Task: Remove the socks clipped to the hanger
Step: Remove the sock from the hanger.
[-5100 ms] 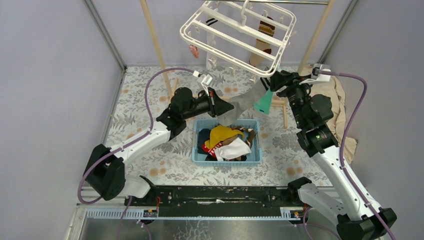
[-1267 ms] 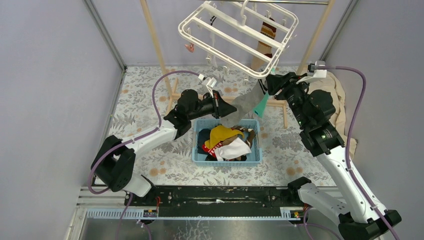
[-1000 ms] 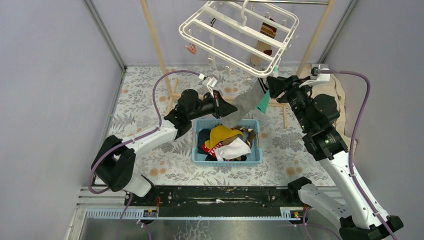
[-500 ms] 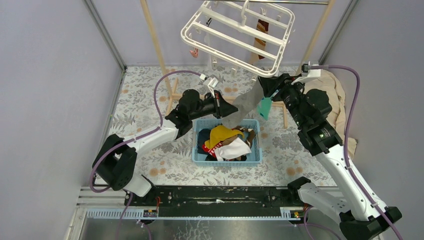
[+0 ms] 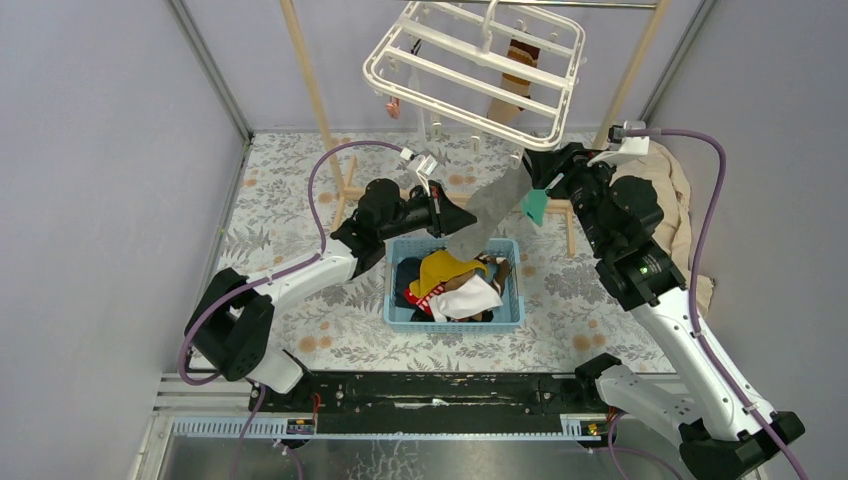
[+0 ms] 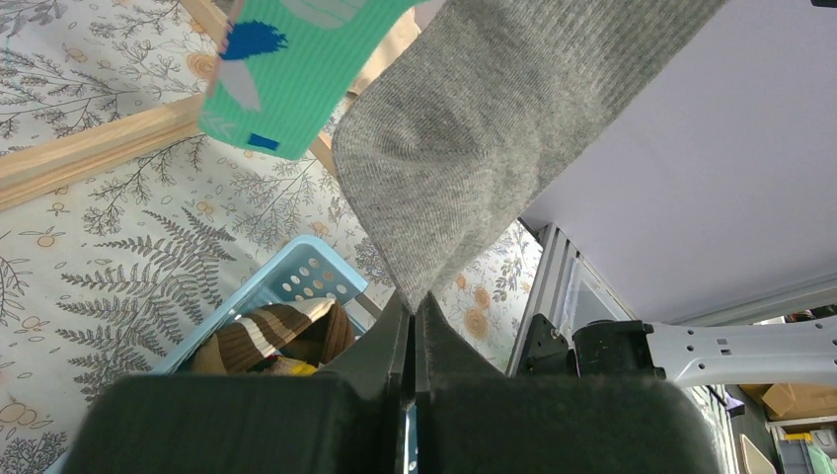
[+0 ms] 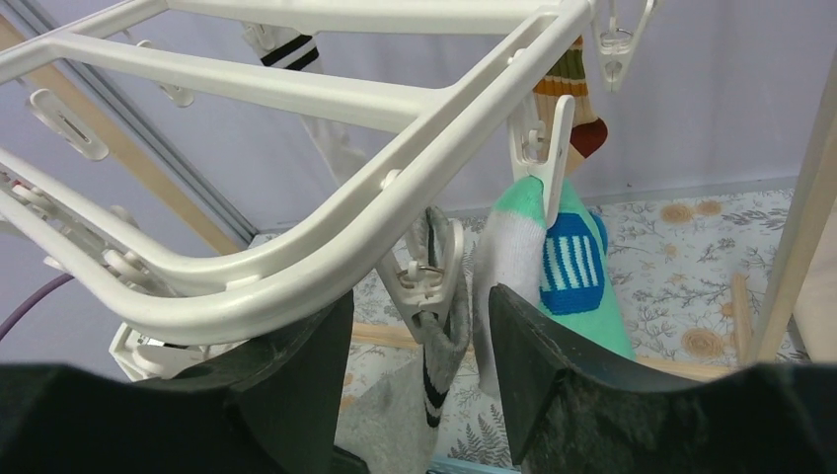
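The white hanger (image 5: 470, 70) hangs tilted from the rack. A grey sock (image 5: 492, 205) stretches from a clip (image 7: 426, 281) at its near corner down to my left gripper (image 5: 455, 222), which is shut on the sock's toe (image 6: 434, 197) above the basket. My right gripper (image 5: 545, 172) is open, its jaws either side of that clip and the sock's striped cuff (image 7: 439, 355), with the hanger's rim (image 7: 296, 286) just above. A teal sock (image 7: 572, 267) is clipped beside it. A brown-striped sock (image 5: 515, 65) and a pink one (image 5: 392, 105) hang farther back.
A blue basket (image 5: 400, 300) with several loose socks sits below the left gripper. Pale wooden rack poles (image 5: 305, 80) stand at the back, with a low crossbar (image 6: 89, 148). A beige cloth (image 5: 675, 190) lies at the right wall.
My right gripper's jaws are about as far open as before around the clip. The hanger has swung and tilted a little. The left gripper keeps its hold on the grey sock in the same place.
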Motion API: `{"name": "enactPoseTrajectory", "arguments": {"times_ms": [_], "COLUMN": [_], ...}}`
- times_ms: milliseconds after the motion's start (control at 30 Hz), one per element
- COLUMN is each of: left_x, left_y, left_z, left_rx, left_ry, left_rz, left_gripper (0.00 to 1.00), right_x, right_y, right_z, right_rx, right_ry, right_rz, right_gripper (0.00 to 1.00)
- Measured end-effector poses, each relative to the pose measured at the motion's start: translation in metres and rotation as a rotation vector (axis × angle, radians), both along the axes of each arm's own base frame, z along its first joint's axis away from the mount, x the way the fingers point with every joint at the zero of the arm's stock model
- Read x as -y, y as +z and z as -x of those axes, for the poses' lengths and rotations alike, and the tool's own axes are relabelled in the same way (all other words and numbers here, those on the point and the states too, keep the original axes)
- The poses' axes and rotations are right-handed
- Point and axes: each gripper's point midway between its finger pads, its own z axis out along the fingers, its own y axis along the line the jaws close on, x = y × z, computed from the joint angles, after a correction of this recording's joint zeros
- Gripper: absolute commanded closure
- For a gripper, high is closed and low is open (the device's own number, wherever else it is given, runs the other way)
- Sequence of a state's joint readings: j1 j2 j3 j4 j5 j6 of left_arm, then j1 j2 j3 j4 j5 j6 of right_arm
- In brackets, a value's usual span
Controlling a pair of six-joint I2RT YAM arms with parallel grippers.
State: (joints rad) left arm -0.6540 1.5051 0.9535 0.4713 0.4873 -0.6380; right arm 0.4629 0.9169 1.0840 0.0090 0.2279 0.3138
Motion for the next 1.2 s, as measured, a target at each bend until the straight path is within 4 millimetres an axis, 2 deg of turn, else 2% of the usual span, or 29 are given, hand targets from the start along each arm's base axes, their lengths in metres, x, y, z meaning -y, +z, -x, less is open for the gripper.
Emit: {"name": "enactPoseTrajectory", "arguments": {"times_ms": [400,700,933,1033,1200], "left_x": [0.0,0.0,0.0,0.0,0.0], "left_y": [0.0,0.0,0.0,0.001,0.001], "left_z": [0.0,0.0,0.0,0.0,0.0], "left_rx": [0.0,0.0,0.002,0.004,0.005], "left_ry": [0.0,0.0,0.0,0.0,0.0], "left_rz": [0.0,0.0,0.001,0.003,0.004], "left_gripper": [1.0,1.0,1.0,1.0,1.0], "right_x": [0.007,0.002,0.004,0.005,0.005], "right_y": [0.008,0.003,0.01,0.014,0.023], "right_z": [0.004,-0.004,-0.007,-0.007,-0.008], "right_rx": [0.021,0.01,0.031,0.045,0.074], "right_ry": [-0.023,-0.024,-0.041,-0.047,-0.051], "right_rz": [-0.014,-0.022,-0.044,-0.055,-0.083], "right_gripper": [0.37,0.37,0.38,0.43,0.61]}}
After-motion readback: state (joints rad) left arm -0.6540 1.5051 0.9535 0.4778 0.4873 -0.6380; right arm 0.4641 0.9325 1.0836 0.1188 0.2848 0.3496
